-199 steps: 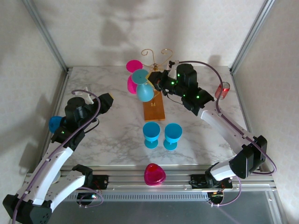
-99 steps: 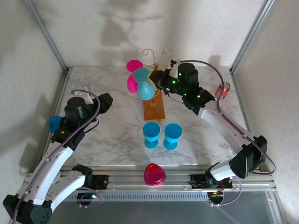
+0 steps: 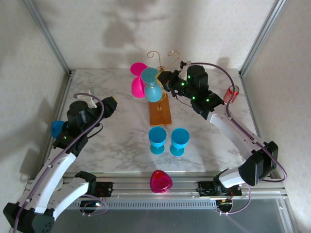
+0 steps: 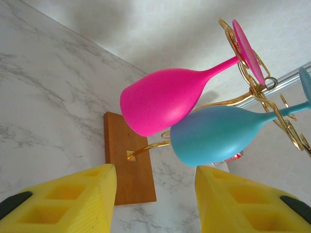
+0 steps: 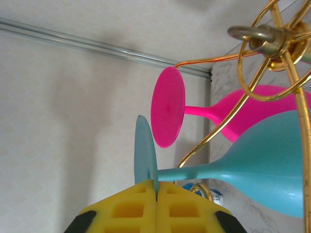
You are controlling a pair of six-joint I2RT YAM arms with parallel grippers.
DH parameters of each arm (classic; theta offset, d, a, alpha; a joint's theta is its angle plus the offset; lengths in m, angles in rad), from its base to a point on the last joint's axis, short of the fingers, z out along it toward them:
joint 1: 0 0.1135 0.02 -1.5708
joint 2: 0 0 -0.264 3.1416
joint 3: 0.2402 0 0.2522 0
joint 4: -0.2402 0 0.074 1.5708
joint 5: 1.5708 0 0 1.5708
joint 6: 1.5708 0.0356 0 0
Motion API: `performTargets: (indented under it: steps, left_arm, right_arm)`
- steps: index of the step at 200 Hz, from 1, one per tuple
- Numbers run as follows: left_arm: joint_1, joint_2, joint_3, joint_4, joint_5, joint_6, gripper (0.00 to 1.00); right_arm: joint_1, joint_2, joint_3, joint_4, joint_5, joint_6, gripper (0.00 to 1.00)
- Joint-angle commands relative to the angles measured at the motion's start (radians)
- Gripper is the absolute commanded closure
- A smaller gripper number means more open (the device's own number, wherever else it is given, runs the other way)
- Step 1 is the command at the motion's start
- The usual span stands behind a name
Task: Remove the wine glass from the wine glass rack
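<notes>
The wine glass rack (image 3: 163,58) is gold wire on an orange-brown wooden base (image 3: 160,112). A teal wine glass (image 3: 152,90) and a pink wine glass (image 3: 137,86) hang from it, bowls down. My right gripper (image 3: 162,80) is shut on the rim of the teal glass's foot (image 5: 146,158), and its stem runs past a gold arm (image 5: 218,131). My left gripper (image 3: 110,104) stands open and empty well left of the rack. The left wrist view looks up at the pink glass (image 4: 163,99), the teal glass (image 4: 216,137) and the base (image 4: 127,162).
Two blue cups (image 3: 157,140) (image 3: 179,141) stand in front of the wooden base. A pink object (image 3: 160,181) lies at the near table edge. A blue object (image 3: 57,128) sits by the left arm, a red one (image 3: 232,93) at the right. Walls close the back and sides.
My right gripper has drawn the teal glass slightly back and to the right, its bowl swinging nearer the rack's stem. The left arm has not moved.
</notes>
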Motion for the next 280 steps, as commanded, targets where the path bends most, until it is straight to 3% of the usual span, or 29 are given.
performTargets:
  steps: [1, 280]
  left_arm:
    - [0.011, -0.017, -0.011, -0.018, 0.011, 0.01, 0.54]
    - [0.014, -0.038, -0.02, -0.02, 0.011, -0.01, 0.54]
  right_arm:
    - [-0.012, -0.027, -0.036, 0.012, 0.038, 0.015, 1.0]
    - [-0.008, -0.256, -0.205, -0.029, 0.068, 0.043, 1.0]
